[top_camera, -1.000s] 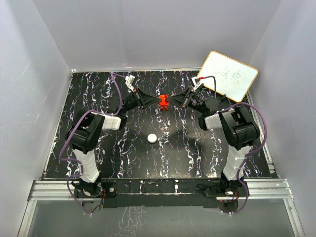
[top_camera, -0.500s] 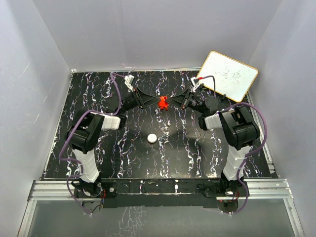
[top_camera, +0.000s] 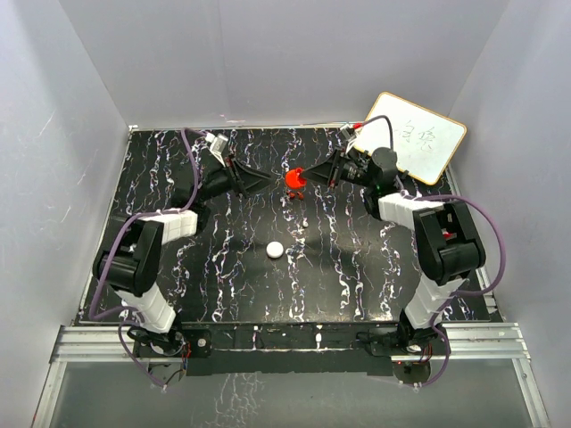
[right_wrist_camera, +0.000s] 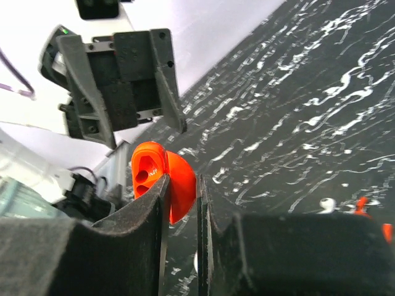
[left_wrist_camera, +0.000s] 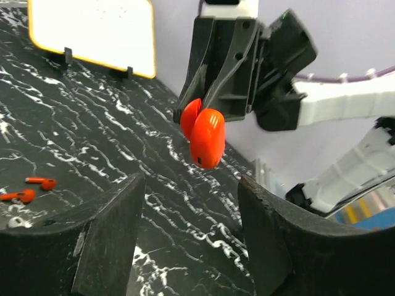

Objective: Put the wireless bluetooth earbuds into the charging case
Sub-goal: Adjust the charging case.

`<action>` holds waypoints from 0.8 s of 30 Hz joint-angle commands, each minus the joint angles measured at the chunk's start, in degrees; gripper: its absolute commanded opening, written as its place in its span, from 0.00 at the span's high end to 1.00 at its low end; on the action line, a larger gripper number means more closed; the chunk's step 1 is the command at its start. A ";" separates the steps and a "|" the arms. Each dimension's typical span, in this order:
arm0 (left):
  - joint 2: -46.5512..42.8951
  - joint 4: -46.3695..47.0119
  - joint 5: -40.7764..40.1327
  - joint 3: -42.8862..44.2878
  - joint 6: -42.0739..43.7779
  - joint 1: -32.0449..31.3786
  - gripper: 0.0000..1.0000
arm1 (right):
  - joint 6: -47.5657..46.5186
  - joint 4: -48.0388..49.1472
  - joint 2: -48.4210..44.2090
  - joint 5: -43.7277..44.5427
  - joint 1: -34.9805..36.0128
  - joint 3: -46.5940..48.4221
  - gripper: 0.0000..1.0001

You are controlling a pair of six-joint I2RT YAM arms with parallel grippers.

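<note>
The charging case (top_camera: 294,177) is a small red shell with its lid hinged open, held above the table at mid-back. My right gripper (top_camera: 310,175) is shut on it; in the right wrist view the fingers (right_wrist_camera: 157,203) pinch the case (right_wrist_camera: 148,169) from both sides of the gripper (right_wrist_camera: 183,185). My left gripper (top_camera: 266,181) stands open just left of the case, holding nothing. In the left wrist view the case (left_wrist_camera: 205,139) hangs beyond the gripper (left_wrist_camera: 190,182). The two earbuds (left_wrist_camera: 37,183), tiny and red, lie on the table below.
A white round puck (top_camera: 276,250) lies on the black marbled table (top_camera: 178,267) nearer the arm bases. A whiteboard (top_camera: 412,136) leans at the back right corner. Grey walls close the table on three sides.
My left gripper has opened, let go of the case and drawn back to the left. The right gripper keeps the case and has stayed in about the same place.
</note>
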 commanded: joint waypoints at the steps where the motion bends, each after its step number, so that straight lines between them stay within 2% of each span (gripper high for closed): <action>1: -6.89 -19.85 2.15 0.12 19.95 -0.19 0.40 | -19.76 -20.45 -3.99 -1.97 -0.17 6.63 0.91; 5: -8.72 -24.13 2.23 -0.89 24.42 -0.16 0.39 | -28.74 -30.49 -2.43 -4.58 -0.19 12.24 0.91; 11: -10.39 -24.07 2.72 -4.21 31.72 -0.31 0.34 | -42.73 -44.70 0.52 -3.78 -0.29 19.19 0.91; 15: -9.57 -22.29 3.09 -4.88 33.59 -0.25 0.33 | -48.68 -52.61 2.25 -1.78 -0.25 23.84 0.91; 21: -6.46 -19.98 0.38 -4.96 34.36 -0.67 0.36 | -55.82 -60.37 2.25 -0.12 -0.20 26.94 0.91; 24: -5.51 -21.73 -1.37 -4.63 37.28 -1.54 0.41 | -58.48 -63.01 1.87 0.51 -0.09 27.69 0.92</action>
